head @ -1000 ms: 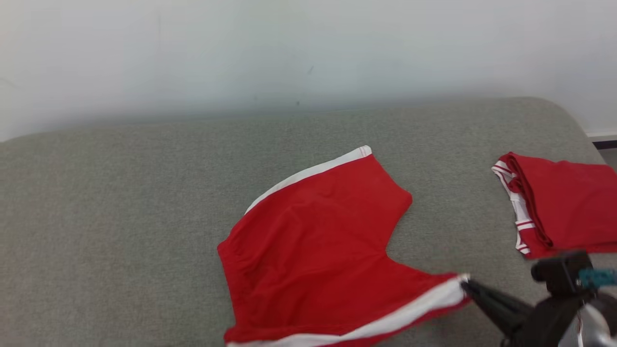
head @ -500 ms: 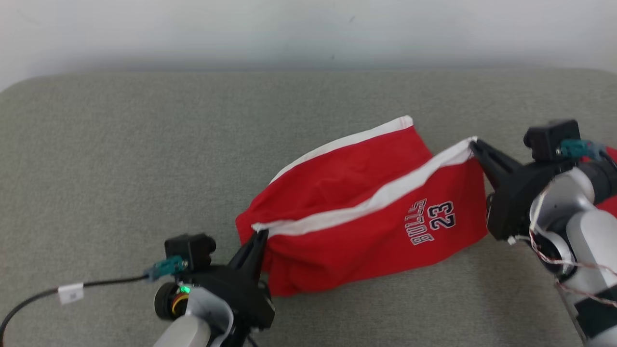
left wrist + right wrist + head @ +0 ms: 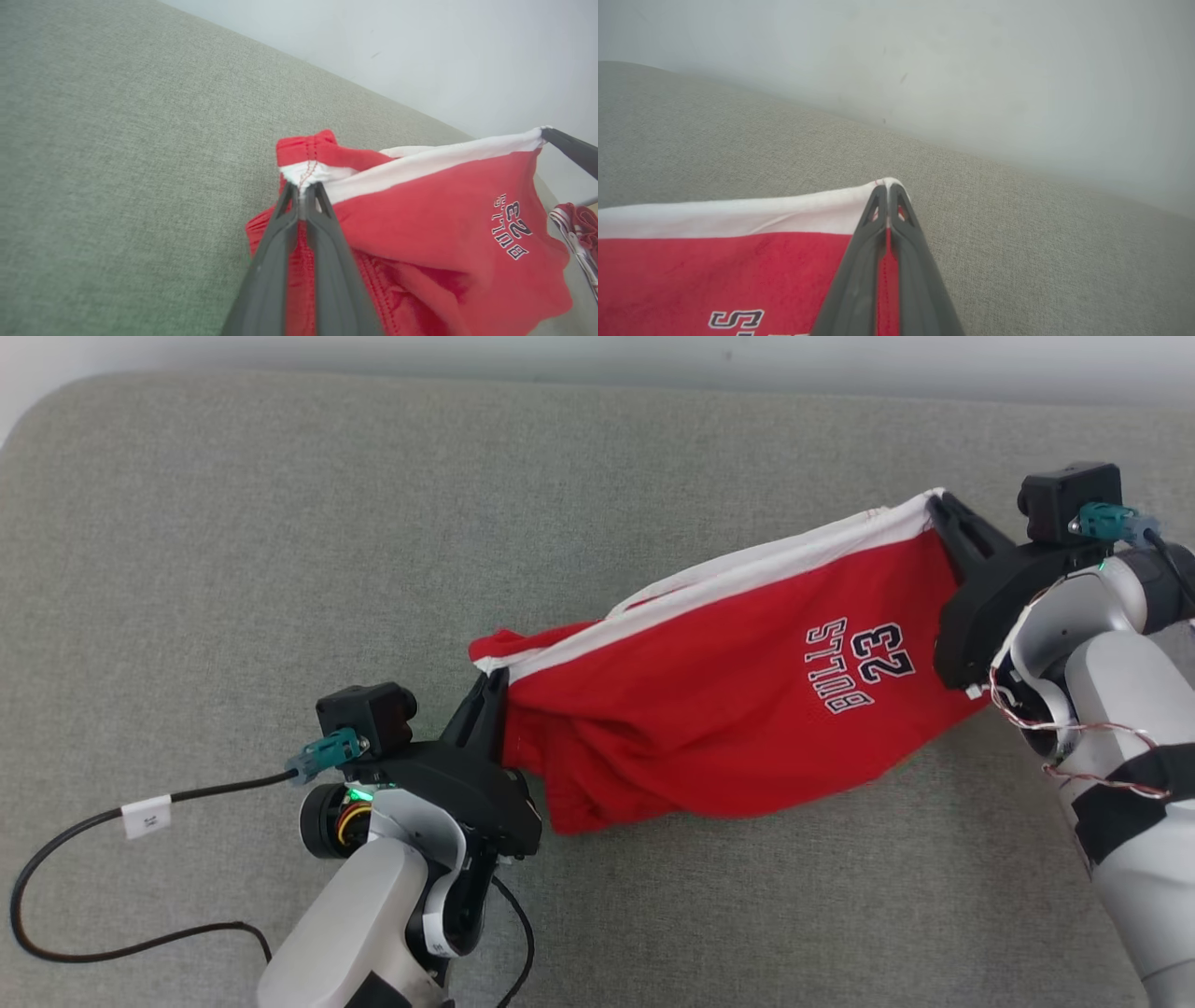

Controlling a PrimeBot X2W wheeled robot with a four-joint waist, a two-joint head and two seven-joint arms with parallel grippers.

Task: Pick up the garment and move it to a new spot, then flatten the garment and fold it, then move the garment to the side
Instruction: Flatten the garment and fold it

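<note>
At the lower left of the head view, the left gripper [image 3: 492, 683] had its jaws clenched on one end of the white band [image 3: 747, 574] of the red shorts [image 3: 709, 709]. The left wrist view showed them pinched flat on the white corner, with a red fold bunched just beyond. From there the shorts ran up and to the right. The band was drawn into a nearly straight line and the red body hung below it, sagging toward the grey upholstered surface [image 3: 233, 569]. Whether the lower edge touched it could not be told. The "BULLS 23" print [image 3: 859, 665] sat nearer the right end. At the upper right, the right gripper [image 3: 936, 502] had its jaws clamped on the band's other corner, as the right wrist view also showed.

The long axis of the shorts therefore lay along the line between the two sets of jaws, slanted across the robot's front, with the right end farther out than the left. Setting the shorts down flat would likely need both arms to travel together with the band taut. The bunched left end looked likelier to land creased.
</note>
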